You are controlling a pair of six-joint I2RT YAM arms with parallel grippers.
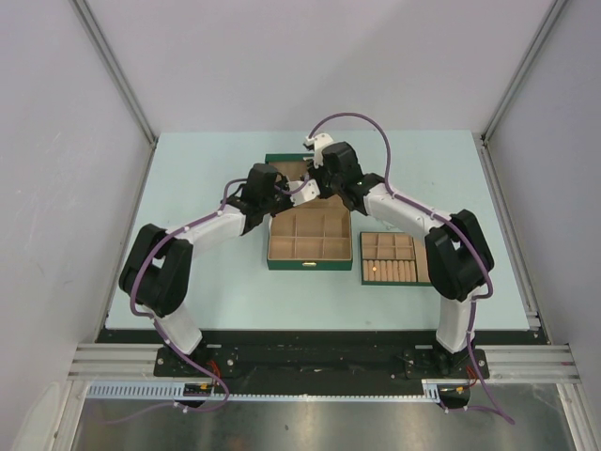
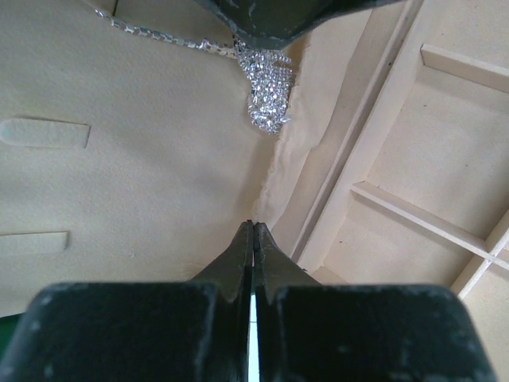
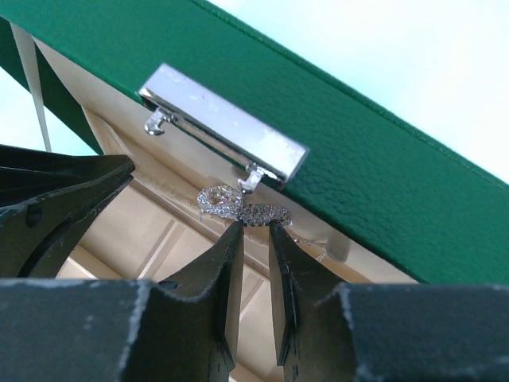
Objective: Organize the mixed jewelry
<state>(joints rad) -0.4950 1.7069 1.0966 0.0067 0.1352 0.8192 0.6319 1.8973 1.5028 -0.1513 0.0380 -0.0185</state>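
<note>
The chain necklace (image 2: 151, 33) lies against the tan lining of the green box's open lid (image 2: 143, 175), its pale beaded cluster (image 2: 267, 91) hanging just below my right gripper's tip. In the right wrist view my right gripper (image 3: 254, 224) has its fingertips narrowly apart, at the sparkling cluster (image 3: 242, 208) under the lid's silver clasp (image 3: 223, 123). My left gripper (image 2: 253, 227) is shut and empty, a little below the cluster, near the lid's hinge. From above, the left gripper (image 1: 282, 194) and the right gripper (image 1: 313, 184) meet over the back of the box (image 1: 310, 265). The smaller silvery loop is in view.
The box's tan compartments (image 2: 413, 183) lie to the right of my left gripper. The flat green tray (image 1: 364, 259) with tan ring rolls sits right of the box. The left gripper's fingers (image 3: 56, 199) show at the left of the right wrist view.
</note>
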